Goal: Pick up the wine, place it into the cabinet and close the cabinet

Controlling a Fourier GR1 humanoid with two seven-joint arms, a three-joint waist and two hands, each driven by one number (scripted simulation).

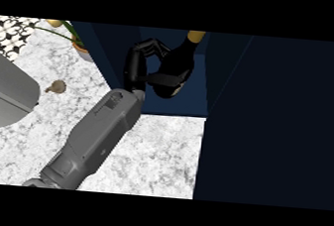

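At the far left a rounded grey appliance [3, 92] is seen, then a small mushroom [55, 86] and a potted plant [78, 46] on the counter [152, 148]. The wine bottle [177, 68] is held inside the open cabinet [116, 51], apparently by the curled left hand [141, 58]. Release and shutting remain; the door [279, 124] stands right.

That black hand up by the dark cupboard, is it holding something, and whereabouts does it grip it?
Yes. The left hand is curled round a dark wine bottle, gripping its body, below the gold-capped neck, inside the open cabinet.
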